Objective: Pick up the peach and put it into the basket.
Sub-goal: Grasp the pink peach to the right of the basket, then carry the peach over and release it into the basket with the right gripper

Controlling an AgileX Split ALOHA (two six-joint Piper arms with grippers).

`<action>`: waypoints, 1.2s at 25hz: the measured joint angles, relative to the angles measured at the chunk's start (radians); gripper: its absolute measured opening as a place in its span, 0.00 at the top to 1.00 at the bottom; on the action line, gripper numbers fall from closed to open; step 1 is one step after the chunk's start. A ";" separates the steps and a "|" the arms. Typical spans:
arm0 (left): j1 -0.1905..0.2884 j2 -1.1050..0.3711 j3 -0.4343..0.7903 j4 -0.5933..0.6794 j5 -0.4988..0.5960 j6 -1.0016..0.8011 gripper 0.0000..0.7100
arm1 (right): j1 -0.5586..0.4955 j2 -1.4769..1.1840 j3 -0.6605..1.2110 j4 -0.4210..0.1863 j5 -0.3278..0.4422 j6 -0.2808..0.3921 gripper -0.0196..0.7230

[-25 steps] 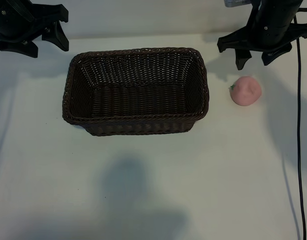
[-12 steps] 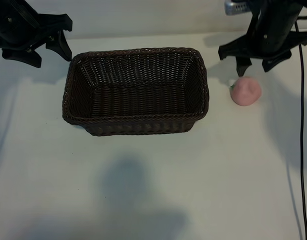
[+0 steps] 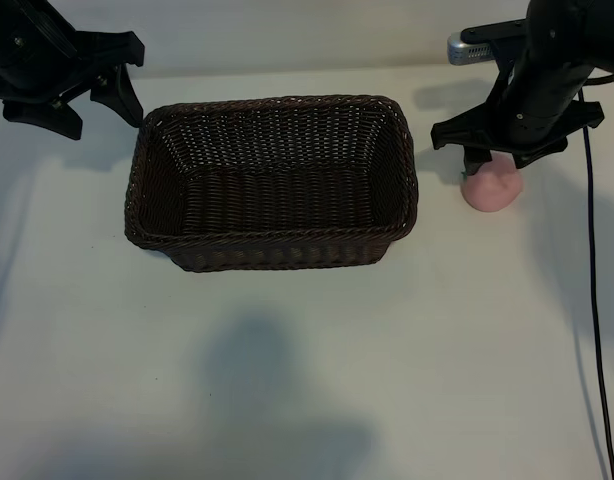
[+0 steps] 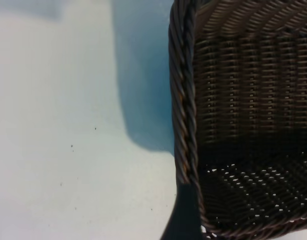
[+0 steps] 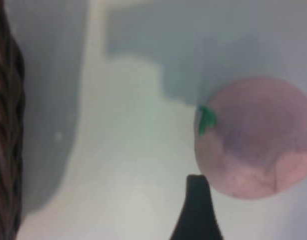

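The right gripper (image 3: 502, 160), its jaws spread and grasping nothing, hung directly over the peach (image 3: 493, 187), which lay beside the basket (image 3: 277, 240) on the right arm's side.

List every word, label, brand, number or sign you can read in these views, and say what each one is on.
None: no readable text in any view.
The basket is plain wicker, no tag.
The peach bears only a green leaf spot.
The right hand and left hand are plain black, no markings visible.
The table is bare of print.
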 joint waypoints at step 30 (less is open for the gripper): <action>0.000 0.000 0.000 0.000 0.005 0.001 0.17 | -0.001 0.050 -0.010 -0.009 0.007 0.011 0.92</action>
